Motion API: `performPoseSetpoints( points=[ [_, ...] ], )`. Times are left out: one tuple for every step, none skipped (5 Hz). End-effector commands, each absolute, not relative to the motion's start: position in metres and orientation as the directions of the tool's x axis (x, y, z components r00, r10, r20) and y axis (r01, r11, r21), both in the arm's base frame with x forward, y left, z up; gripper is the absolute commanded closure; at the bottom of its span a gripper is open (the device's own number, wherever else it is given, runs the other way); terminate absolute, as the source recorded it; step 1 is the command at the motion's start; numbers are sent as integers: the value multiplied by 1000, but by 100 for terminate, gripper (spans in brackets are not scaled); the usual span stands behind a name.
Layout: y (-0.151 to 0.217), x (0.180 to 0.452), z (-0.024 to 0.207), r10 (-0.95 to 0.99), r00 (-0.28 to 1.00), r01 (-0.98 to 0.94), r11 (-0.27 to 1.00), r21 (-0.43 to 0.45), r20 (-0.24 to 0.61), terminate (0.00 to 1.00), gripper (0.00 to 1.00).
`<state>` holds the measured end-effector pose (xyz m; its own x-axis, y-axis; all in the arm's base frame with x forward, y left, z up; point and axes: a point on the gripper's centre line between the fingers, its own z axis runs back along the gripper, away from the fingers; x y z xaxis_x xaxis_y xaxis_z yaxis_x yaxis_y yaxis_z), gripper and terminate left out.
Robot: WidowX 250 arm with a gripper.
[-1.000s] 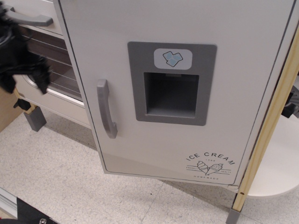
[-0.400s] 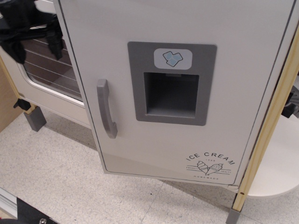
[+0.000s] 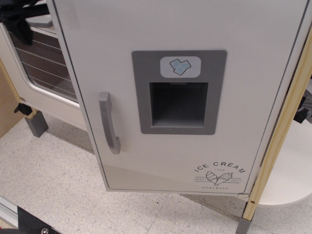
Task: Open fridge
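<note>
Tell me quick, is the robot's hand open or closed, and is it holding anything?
Hand: only a dark blur at the top left corner, so open or closed cannot be told. It is not on the fridge handle.

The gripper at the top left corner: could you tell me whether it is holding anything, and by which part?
It cannot be told: the black gripper is mostly cut off, and its fingers are indistinct. It is clear of the white fridge door's curved grey handle.

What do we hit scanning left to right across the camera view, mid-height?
Oven door window → fridge handle → grey ice-dispenser panel → wooden side post → white round shelf.
</note>
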<state>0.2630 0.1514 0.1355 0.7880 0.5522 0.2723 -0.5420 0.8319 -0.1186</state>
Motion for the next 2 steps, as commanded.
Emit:
performPoseSetpoints(
  points=[
    [120, 227, 170, 392, 880, -370, 920, -128, 269, 0, 0],
    [106, 204, 174, 313, 918, -295, 950, -107, 246, 0, 0]
  ],
)
